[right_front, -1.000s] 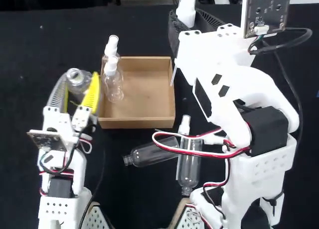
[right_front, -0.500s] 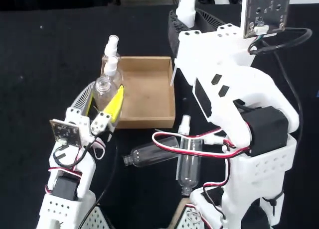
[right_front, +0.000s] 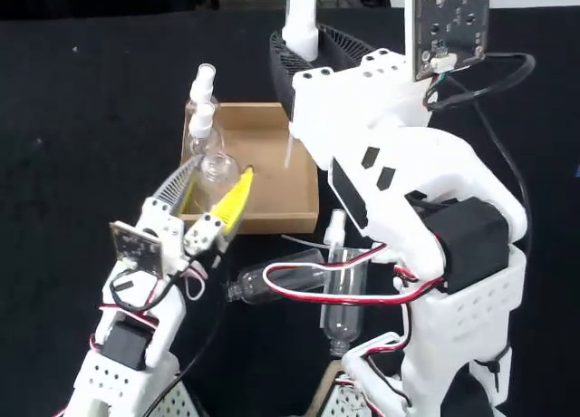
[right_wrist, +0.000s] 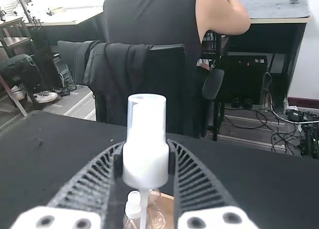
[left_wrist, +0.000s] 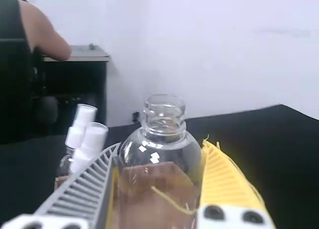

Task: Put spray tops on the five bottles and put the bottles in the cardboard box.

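My left gripper (right_front: pixel 220 169), with one grey and one yellow finger, is shut on a clear uncapped bottle (right_front: pixel 216 170) held upright over the front left part of the cardboard box (right_front: pixel 276 154). The left wrist view shows the bottle's open neck (left_wrist: pixel 163 114) between the fingers. High above the box's far edge, my right gripper (right_front: pixel 304 38) is shut on a white spray top (right_front: pixel 300 18), its tube hanging down (right_wrist: pixel 146 119). Two bottles with spray tops (right_front: pixel 201 109) stand at the box's far left corner.
In front of the box, an uncapped bottle (right_front: pixel 272 281) and a bottle with a spray top (right_front: pixel 343 295) lie on the black table, partly behind the right arm's red and white wires (right_front: pixel 308 272). The right arm's white body (right_front: pixel 426 218) covers the table's right side.
The left gripper has swung right with the uncapped bottle, from left of the box to over its front left part. The right gripper with the spray top has shifted left.
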You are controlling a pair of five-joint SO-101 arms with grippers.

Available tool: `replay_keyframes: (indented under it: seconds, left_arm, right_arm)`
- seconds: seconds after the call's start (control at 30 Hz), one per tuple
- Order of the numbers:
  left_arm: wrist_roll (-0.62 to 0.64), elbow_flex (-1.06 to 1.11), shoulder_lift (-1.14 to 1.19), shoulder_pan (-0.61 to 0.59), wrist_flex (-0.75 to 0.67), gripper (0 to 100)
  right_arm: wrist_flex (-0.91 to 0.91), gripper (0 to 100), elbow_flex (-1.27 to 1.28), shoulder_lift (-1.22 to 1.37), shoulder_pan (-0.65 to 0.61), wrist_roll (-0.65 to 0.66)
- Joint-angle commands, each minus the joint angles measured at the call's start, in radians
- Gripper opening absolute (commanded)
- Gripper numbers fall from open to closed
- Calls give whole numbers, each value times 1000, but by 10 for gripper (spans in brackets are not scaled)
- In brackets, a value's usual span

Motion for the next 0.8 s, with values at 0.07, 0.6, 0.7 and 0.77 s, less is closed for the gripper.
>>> replay_keyframes:
  seconds: [0.07, 0.6, 0.7, 0.77]
  left_arm:
    - [6, 21, -14, 145, 40, 62]
    - [6, 21, -14, 203, 46, 62]
    - [6, 21, -14, 200, 46, 62]
    - [6, 21, -14, 200, 48, 62]
  right_arm:
    - [-41, 15, -7, -33, -20, -9]
    - [-41, 15, -8, -36, -20, -9]
    - [-41, 15, -8, -33, -20, -9]
    - [-41, 15, -8, -39, -20, -9]
